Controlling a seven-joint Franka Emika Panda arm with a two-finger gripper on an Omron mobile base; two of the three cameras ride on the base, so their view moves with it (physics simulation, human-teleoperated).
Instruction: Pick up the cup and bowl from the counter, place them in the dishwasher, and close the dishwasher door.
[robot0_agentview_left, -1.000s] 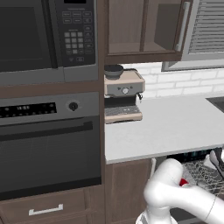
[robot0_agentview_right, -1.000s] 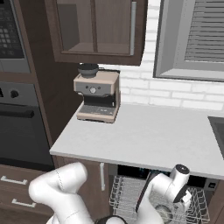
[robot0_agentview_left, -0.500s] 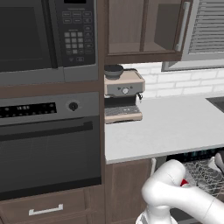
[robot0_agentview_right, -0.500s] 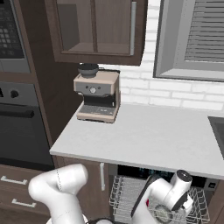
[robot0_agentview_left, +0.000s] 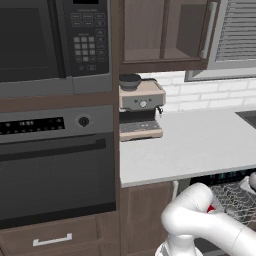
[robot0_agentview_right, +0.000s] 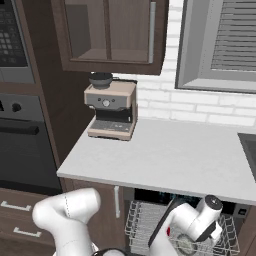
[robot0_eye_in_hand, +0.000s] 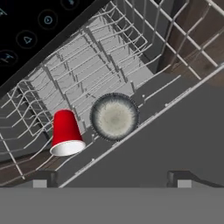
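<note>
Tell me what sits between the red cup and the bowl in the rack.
Nothing: in the hand view, only bare wire rack separates the red cup from the bowl.

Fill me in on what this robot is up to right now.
The white arm is reaching down into the open dishwasher under the counter. Its gripper is open and holds nothing. In the hand view, a red cup lies in the wire rack and the bowl sits right beside it, so both dishes are already loaded. The dishwasher door is down; closing it looks like the step that remains. An espresso machine stands on the counter.
</note>
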